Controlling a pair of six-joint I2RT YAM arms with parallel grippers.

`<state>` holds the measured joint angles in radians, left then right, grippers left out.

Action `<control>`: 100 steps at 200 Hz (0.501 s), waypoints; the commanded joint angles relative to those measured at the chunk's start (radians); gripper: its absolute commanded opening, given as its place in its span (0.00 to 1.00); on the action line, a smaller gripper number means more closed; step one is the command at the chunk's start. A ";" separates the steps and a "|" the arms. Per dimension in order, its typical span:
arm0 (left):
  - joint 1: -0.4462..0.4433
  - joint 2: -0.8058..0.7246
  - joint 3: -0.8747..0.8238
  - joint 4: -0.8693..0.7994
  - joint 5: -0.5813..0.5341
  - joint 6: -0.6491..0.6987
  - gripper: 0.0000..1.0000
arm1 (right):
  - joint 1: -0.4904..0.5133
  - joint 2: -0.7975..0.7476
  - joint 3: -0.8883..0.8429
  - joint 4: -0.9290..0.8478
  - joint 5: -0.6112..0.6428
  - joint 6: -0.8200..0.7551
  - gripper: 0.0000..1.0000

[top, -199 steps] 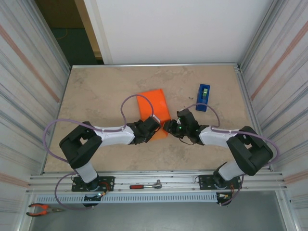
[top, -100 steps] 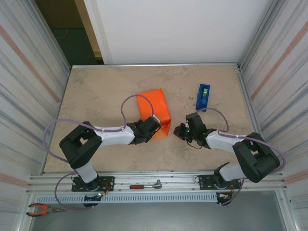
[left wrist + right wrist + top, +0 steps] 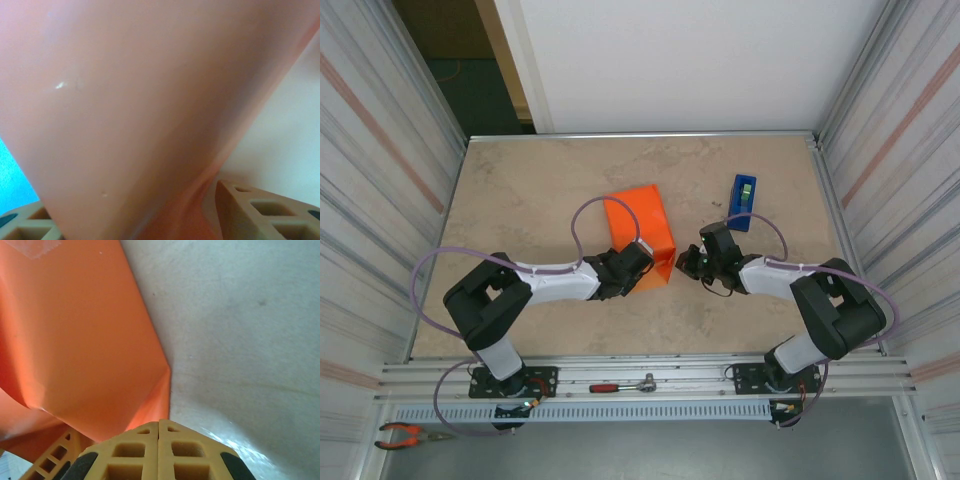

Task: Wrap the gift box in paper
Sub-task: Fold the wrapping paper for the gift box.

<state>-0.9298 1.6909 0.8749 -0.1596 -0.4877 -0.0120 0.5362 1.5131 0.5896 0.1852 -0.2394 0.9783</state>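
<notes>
Top view: gift box as an orange parcel at the middle of the table, left gripper at its near edge, right gripper by its right corner, left wrist: fingers apart flanking paper, grip unclear, right wrist: fingers pressed together, empty, beside paper.

Overhead camera looks down from 6 o'clock on my counter; both wrist cameras crowd the paper.
</notes>
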 commanded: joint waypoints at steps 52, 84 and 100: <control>-0.004 0.015 -0.001 0.016 0.010 0.018 0.59 | 0.087 0.126 0.087 0.025 0.008 -0.006 0.00; -0.005 0.013 -0.001 0.017 0.012 0.019 0.59 | 0.090 0.157 0.087 0.043 0.001 0.004 0.00; -0.006 0.011 -0.002 0.020 0.014 0.020 0.59 | 0.091 0.164 0.087 0.045 0.000 0.006 0.00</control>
<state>-0.9298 1.6909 0.8749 -0.1596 -0.4870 -0.0036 0.6224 1.6585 0.6586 0.2100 -0.2390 0.9798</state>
